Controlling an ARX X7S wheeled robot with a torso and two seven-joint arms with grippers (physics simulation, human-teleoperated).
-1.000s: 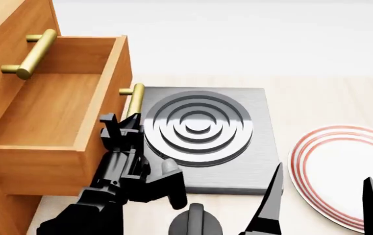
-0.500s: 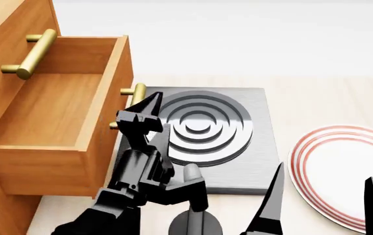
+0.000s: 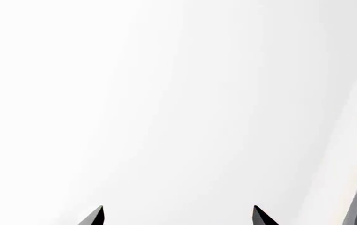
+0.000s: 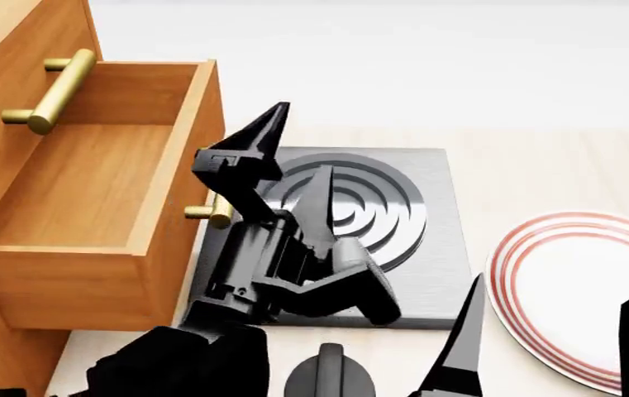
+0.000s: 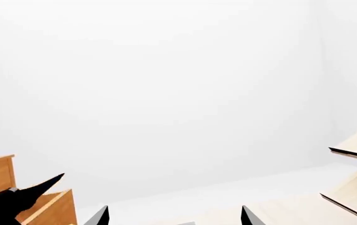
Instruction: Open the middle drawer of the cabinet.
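Pale counter; orange-brown drawer (image 4: 93,190) pulled open.

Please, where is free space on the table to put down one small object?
Bare tabletop lies beyond the striped plate, right of the grey burner plate. The opened drawer is empty too. Crowded: beside the drawer front, where the left gripper hovers.

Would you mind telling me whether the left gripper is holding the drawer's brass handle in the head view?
No, the left gripper is open and raised above the stove plate, clear of the handle.
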